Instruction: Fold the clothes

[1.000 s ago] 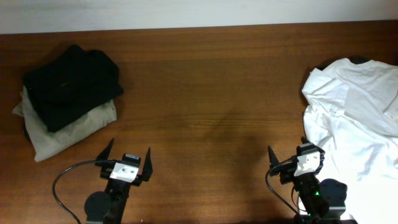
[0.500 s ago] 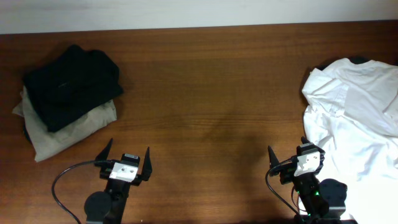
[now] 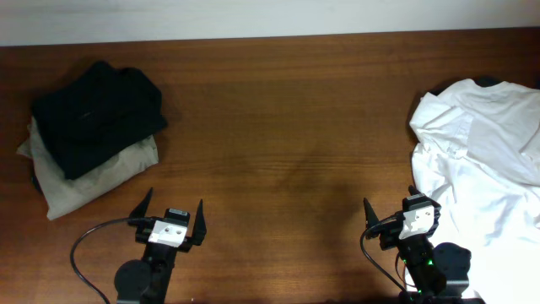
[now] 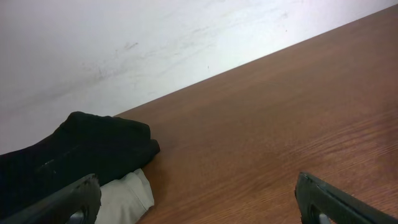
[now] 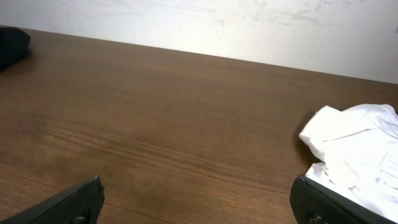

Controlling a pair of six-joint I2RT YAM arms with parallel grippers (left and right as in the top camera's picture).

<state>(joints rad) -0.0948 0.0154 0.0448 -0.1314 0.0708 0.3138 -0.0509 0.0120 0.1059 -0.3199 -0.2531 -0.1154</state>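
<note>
A folded black garment [image 3: 97,114] lies on top of a folded khaki-olive garment [image 3: 101,177] at the table's left; both show in the left wrist view, black [image 4: 74,155] over khaki [image 4: 124,199]. A crumpled white shirt [image 3: 481,160] is spread at the right edge and shows in the right wrist view [image 5: 354,149]. My left gripper [image 3: 173,211] is open and empty near the front edge, to the right of the folded stack. My right gripper [image 3: 392,209] is open and empty, just left of the white shirt.
The brown wooden table [image 3: 287,127] runs to a white wall at the back. A dark thing [image 3: 485,82] peeks out behind the shirt. A black cable [image 3: 84,245] loops beside the left arm's base.
</note>
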